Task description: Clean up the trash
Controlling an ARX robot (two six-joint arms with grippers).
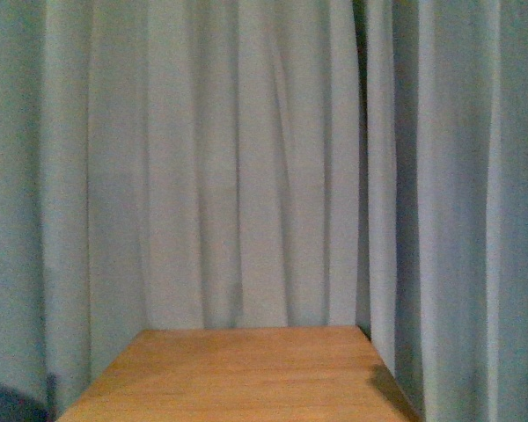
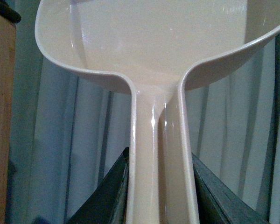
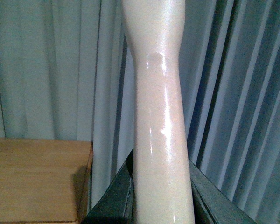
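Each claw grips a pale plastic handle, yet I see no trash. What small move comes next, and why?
Probably lower both arms toward the table to bring trash into view. The left gripper is shut on the dustpan, the right gripper on a pale handle, and no view shows any paper wad.

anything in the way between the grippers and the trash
Cannot tell: no trash shows in any view. The left gripper is shut on the dustpan, the right gripper on a pale handle. The table shows no obstacle on its visible part.
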